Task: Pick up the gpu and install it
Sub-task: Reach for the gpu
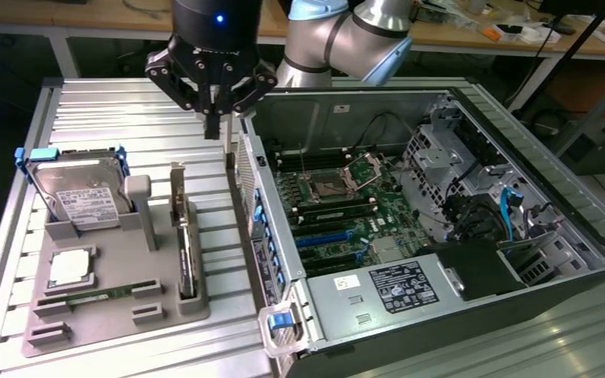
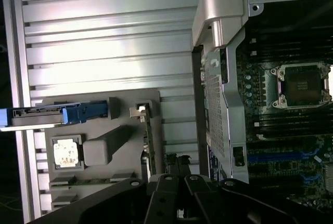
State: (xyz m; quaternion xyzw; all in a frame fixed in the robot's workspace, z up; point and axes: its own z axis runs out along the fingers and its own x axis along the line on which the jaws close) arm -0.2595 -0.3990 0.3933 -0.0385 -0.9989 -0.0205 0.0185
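The gpu (image 1: 185, 250) is a thin black card standing on edge in a slot of the grey holder tray (image 1: 166, 311), its silver bracket at the far end. In the wrist view the gpu (image 2: 149, 146) shows edge-on. My gripper (image 1: 214, 124) hangs shut and empty above the ribbed table, beyond the gpu's bracket end and close to the case wall. My gripper (image 2: 176, 168) has its dark fingers pressed together, with nothing between them.
An open computer case (image 1: 471, 118) lies to the exterior view's right, motherboard (image 1: 345, 209) and blue slots (image 1: 329, 236) exposed. The tray also holds a hard drive with blue handles (image 1: 76, 189), a processor chip (image 1: 72, 268) and a green memory stick (image 1: 92, 295).
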